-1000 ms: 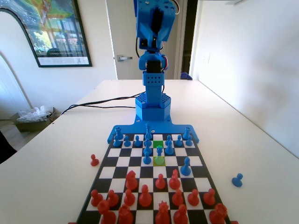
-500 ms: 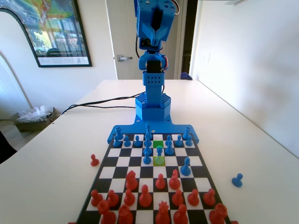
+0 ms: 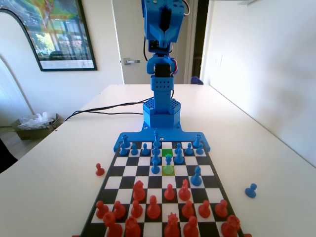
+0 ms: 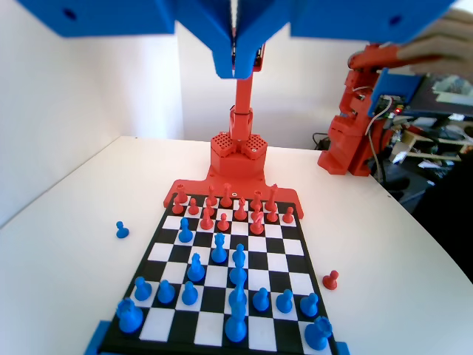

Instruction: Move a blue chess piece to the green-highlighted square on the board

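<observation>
Fixed view: arm [image 3: 162, 54] stands upright at the board's [image 3: 126, 174] far end, folded high above its base, well clear of every piece. Wrist view looks down the board from high up; the end effector [image 4: 235, 63] hangs at the top edge with its two jaws pressed together, clenched on nothing.

Fixed view again: the blue piece stands upright on the duller yellow-green square [image 3: 168, 169], and the green square lies two rows behind it. Its base does not rest on the green one. Other blue pieces crowd just beside it on both sides. Red pieces fill the near rows. One red pawn [image 3: 99, 170] stands on the counter [image 3: 59, 168] left of the board, and a blue one [image 3: 251, 190] on the counter to the right.
</observation>
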`<state>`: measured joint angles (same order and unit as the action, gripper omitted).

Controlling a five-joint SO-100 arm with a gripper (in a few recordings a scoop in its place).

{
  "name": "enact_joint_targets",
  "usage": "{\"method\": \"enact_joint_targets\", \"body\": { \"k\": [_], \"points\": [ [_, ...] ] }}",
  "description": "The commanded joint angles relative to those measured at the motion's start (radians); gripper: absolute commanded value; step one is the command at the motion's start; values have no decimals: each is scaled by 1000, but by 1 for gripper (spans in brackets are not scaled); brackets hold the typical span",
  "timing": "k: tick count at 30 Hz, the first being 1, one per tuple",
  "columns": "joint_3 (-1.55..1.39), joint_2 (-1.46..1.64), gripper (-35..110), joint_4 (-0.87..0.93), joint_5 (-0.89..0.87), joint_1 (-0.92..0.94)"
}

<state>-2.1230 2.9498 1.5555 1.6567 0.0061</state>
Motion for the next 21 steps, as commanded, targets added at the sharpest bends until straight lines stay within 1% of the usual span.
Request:
{"method": "enact_joint_targets", "body": {
  "k": [1,9,21],
  "points": [
    [127,-117,1,-5,-32,-14],
    [311,-414,2,49,-123,-18],
    [430,-782,2,60,-219,-6]
  ]
}}
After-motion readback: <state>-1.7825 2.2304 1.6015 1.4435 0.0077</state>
